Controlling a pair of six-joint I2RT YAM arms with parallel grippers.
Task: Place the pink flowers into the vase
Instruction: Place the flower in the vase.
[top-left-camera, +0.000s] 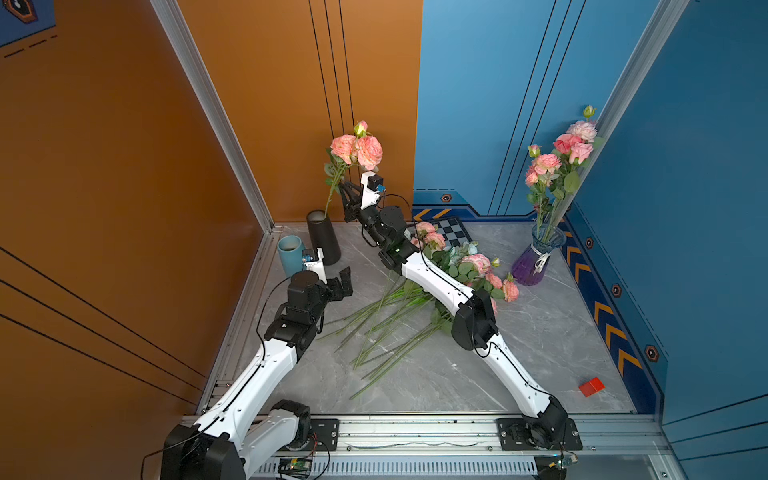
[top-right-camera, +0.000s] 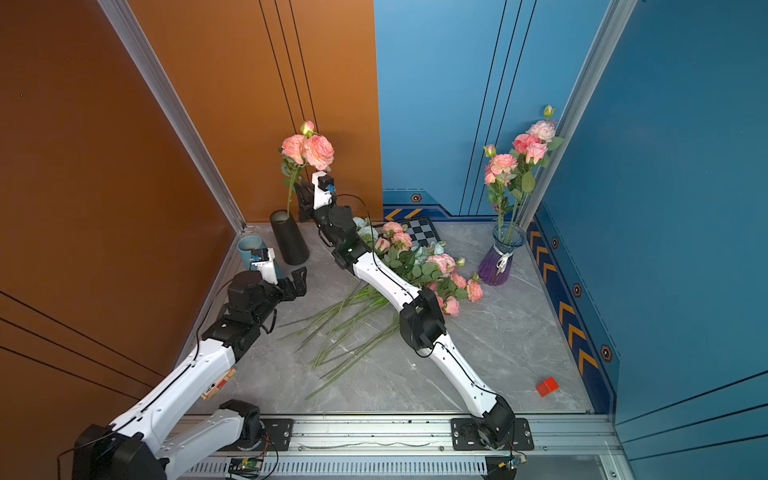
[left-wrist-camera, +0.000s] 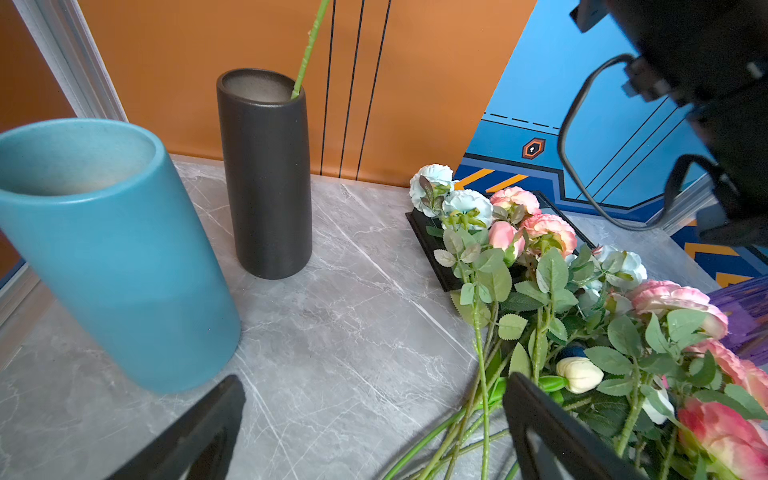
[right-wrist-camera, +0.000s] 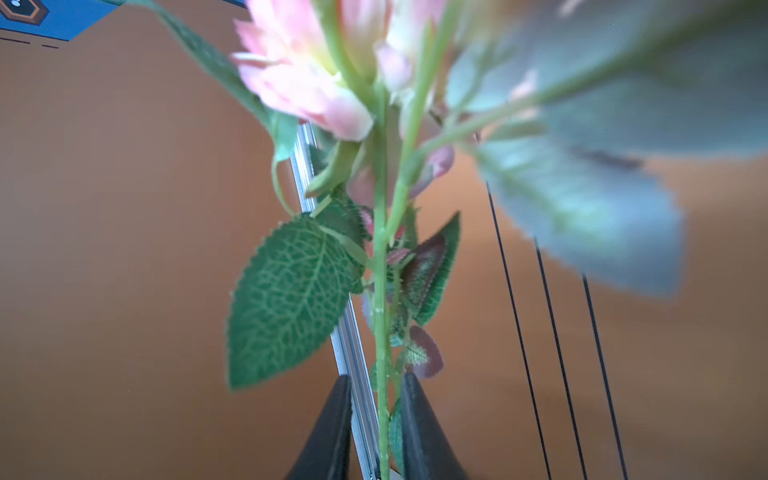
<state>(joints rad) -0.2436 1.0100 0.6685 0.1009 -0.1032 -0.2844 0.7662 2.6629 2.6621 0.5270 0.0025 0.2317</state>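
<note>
A pink flower stem (top-left-camera: 357, 149) (top-right-camera: 308, 150) stands upright with its foot in the tall black vase (top-left-camera: 324, 243) (left-wrist-camera: 266, 178) at the back left. My right gripper (top-left-camera: 341, 187) (right-wrist-camera: 376, 386) sits around that stem below the blooms. Its jaws are slightly apart, wider than the stem (right-wrist-camera: 380, 316) between them. More pink flowers (top-left-camera: 478, 264) (left-wrist-camera: 544, 228) lie in a heap mid-table, partly under my right arm. My left gripper (top-left-camera: 347, 282) (left-wrist-camera: 374, 380) hovers wide open and empty over the table, between the teal vase and the heap's stems.
A teal vase (top-left-camera: 289, 253) (left-wrist-camera: 104, 249) stands left of the black one. A purple glass vase (top-left-camera: 534, 262) holding pink flowers is at the back right. A checkered board (top-left-camera: 455, 232) lies under the heap's far end. A red block (top-left-camera: 591, 386) sits front right.
</note>
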